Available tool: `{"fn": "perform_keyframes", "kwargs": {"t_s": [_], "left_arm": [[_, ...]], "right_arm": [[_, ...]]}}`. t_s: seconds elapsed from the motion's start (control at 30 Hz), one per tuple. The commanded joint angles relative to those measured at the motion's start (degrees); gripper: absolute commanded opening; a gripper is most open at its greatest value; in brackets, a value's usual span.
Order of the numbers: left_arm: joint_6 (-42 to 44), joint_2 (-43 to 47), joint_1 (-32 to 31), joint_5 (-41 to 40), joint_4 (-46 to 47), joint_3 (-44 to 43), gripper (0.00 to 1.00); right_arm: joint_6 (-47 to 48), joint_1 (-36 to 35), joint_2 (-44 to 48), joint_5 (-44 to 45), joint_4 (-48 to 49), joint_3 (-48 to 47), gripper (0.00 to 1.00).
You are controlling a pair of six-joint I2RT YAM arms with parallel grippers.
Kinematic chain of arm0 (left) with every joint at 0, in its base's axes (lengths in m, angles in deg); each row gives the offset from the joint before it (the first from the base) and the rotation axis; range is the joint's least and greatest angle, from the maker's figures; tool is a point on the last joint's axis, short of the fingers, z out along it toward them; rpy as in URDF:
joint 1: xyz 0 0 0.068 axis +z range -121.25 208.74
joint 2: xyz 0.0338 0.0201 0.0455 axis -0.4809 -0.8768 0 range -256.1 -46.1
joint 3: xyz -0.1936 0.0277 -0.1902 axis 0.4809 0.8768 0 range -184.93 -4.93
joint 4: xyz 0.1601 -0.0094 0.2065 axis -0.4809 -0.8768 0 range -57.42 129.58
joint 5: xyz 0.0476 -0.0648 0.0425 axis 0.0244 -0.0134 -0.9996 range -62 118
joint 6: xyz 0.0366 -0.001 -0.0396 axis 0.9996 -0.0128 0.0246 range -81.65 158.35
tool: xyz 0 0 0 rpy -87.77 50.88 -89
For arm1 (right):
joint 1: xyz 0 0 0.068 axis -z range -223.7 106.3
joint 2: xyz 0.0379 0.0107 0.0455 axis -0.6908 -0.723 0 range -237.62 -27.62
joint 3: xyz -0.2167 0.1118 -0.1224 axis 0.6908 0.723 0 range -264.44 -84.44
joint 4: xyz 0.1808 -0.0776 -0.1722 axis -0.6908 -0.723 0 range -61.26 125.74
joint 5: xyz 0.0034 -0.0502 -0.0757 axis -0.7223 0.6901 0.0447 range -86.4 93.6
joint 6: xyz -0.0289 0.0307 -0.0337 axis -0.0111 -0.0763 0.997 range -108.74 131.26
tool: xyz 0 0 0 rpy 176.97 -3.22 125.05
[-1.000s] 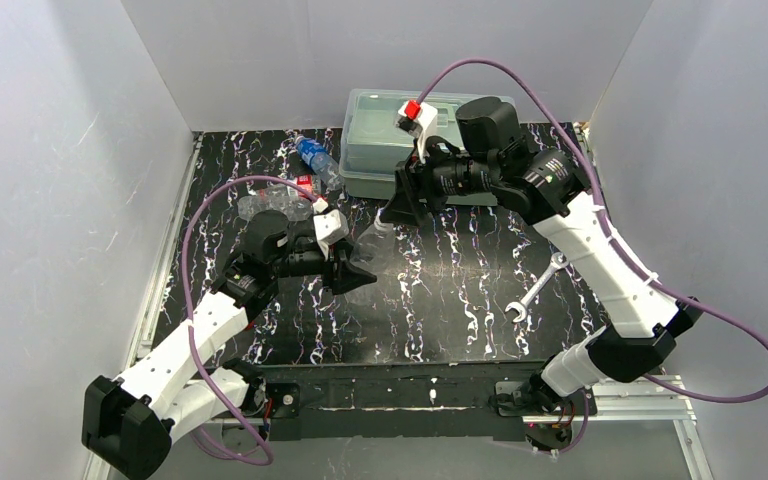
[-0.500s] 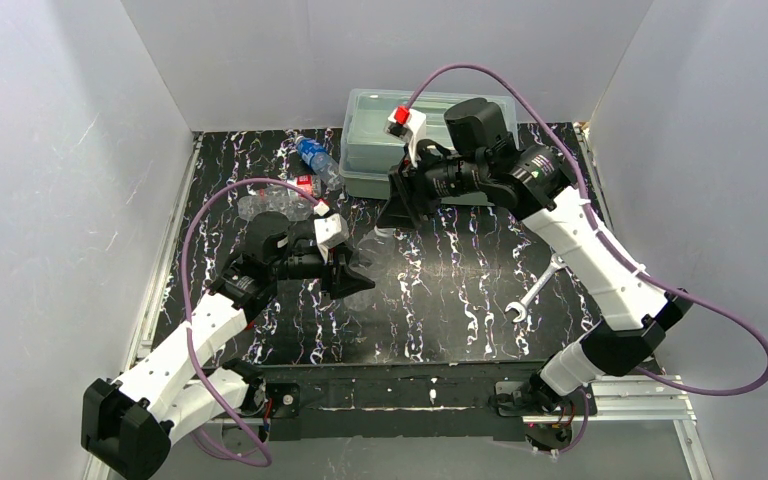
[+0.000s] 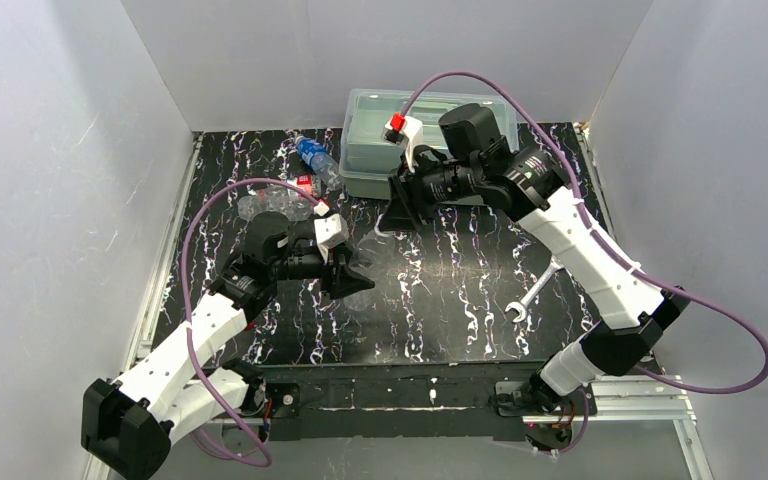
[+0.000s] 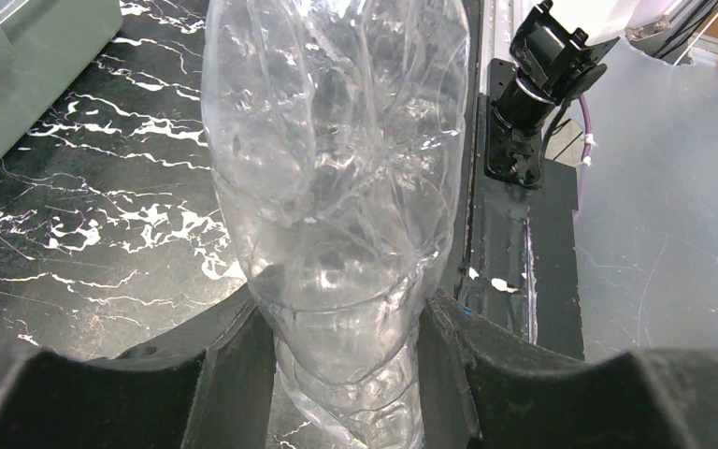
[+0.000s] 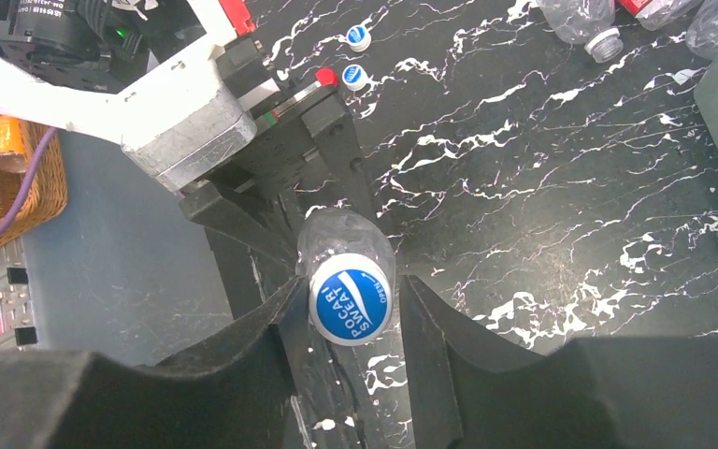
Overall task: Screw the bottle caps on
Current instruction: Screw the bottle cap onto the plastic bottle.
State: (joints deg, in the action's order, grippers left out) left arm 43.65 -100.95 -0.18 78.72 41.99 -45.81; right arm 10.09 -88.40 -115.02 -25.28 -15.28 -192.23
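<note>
Turning the blue cap (image 5: pixel 349 304) atop the plain bottle (image 4: pixel 337 168) wants it level: left hand (image 4: pixel 346 374) clamps the bottle, right hand (image 5: pixel 355 283) narrow around the cap, grip unclear to me

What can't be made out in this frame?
- Right wrist: blue cap covers the mouth of the plain bottle, hiding the threads; whether the right gripper touches it is unclear.
- Left wrist: that bottle, in the left gripper, is cut off by the top edge.
- Top external: cap too small to see.

Black white-veined marble tabletop (image 3: pixel 440 300), plain pale grey walls (image 3: pixel 240 60) around, even light
</note>
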Motion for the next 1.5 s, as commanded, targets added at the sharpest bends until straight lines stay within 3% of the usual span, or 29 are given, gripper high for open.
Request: {"fn": "perform_keyframes", "kwargs": {"t_s": [0.0,0.2,0.37,0.53,0.83,1.07,1.2,1.33,1.4,1.47], "left_arm": [[0.4,1.3,0.4,0.9,-0.1,-1.7,0.00],[1.0,0.4,0.3,-3.2,-0.7,-3.2,0.00],[2.5,-1.0,0.3,-13.4,-0.2,-6.0,0.00],[4.6,-3.1,-0.7,-24.4,0.6,-9.8,0.00],[9.6,-7.1,-6.0,-42.4,6.3,-13.8,0.00],[9.7,-9.3,-7.5,-49.3,11.3,-13.3,0.00],[9.2,-9.3,-7.6,-49.1,11.7,-12.1,0.00],[8.3,-7.8,-7.6,-49.5,11.6,-9.1,0.00],[7.5,-6.6,-7.6,-49.4,11.6,-6.8,0.00],[6.7,-5.5,-7.6,-49.1,11.6,-5.0,0.00]], "right_arm": [[1.0,0.0,0.9,-0.2,0.6,0.0,0.47],[-0.2,-0.2,-0.6,1.3,-1.1,-1.2,0.31],[-3.5,-0.6,-2.7,5.3,-3.8,-3.0,0.23],[-11.4,-0.6,-8.3,14.8,-9.5,-8.8,0.17],[-24.5,-1.0,-19.2,21.7,-14.1,-16.8,0.15],[-27.8,-1.9,-22.4,25.2,-14.2,-18.8,0.15],[-28.8,-1.9,-21.2,26.4,-11.8,-18.3,0.19],[-28.9,-1.9,-19.4,27.1,-9.7,-18.4,0.30],[-28.6,-1.8,-19.1,27.2,-9.5,-19.7,0.39],[-28.4,-1.8,-18.8,27.3,-9.7,-21.2,0.55]]}}
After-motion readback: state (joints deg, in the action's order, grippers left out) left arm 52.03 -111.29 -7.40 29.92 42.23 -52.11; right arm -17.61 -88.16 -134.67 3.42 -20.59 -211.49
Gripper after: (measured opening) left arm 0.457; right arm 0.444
